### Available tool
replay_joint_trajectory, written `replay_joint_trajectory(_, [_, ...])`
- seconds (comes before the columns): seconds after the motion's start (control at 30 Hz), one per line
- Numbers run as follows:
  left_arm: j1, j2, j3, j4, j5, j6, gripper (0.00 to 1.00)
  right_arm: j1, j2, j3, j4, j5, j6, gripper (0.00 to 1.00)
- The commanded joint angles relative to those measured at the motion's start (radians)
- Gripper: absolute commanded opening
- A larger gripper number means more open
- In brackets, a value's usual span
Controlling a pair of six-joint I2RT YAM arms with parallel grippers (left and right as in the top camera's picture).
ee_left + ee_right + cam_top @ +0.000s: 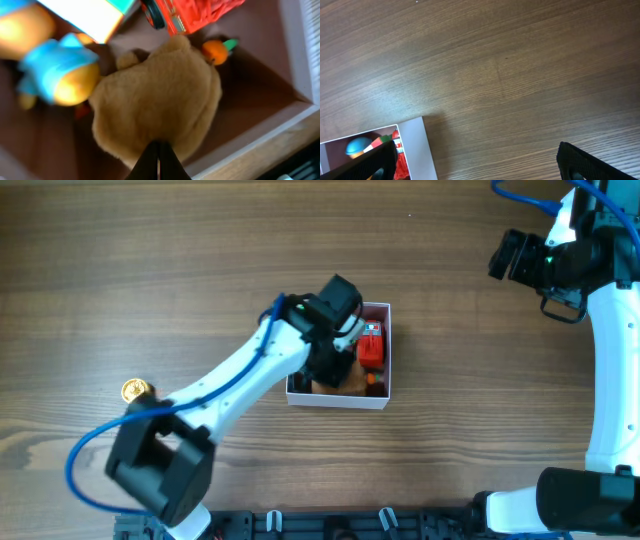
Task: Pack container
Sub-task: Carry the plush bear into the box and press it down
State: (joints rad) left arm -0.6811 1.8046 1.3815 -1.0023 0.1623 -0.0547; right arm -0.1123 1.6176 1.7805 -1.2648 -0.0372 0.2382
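The container is a square white-walled box with a pink inside at the table's middle. In it lie a tan plush toy, a red truck, a blue and yellow toy and a small orange carrot. My left gripper reaches into the container, its fingers shut and empty just over the tan plush toy, which rests on the floor. In the overhead view the left arm covers the box's left half. My right gripper is open and empty, far to the upper right.
A small gold round object lies on the wood table at the left. The container's white wall shows at the lower left of the right wrist view, with bare wood around it.
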Motion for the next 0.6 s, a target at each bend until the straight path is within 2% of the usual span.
replay_joint_trajectory(0.0, [-0.010,0.055,0.011,0.024,0.012,-0.005,0.04,0.001,0.013,-0.008,-0.003,-0.009,-0.006,1.00])
replay_joint_trajectory(0.37, [-0.010,0.187,0.010,0.050,0.012,-0.006,0.04,0.002,0.013,-0.008,-0.005,-0.009,-0.006,1.00])
replay_joint_trajectory(0.57, [-0.006,0.150,0.024,0.000,0.004,-0.004,0.04,0.002,0.013,-0.008,-0.005,-0.010,-0.006,1.00])
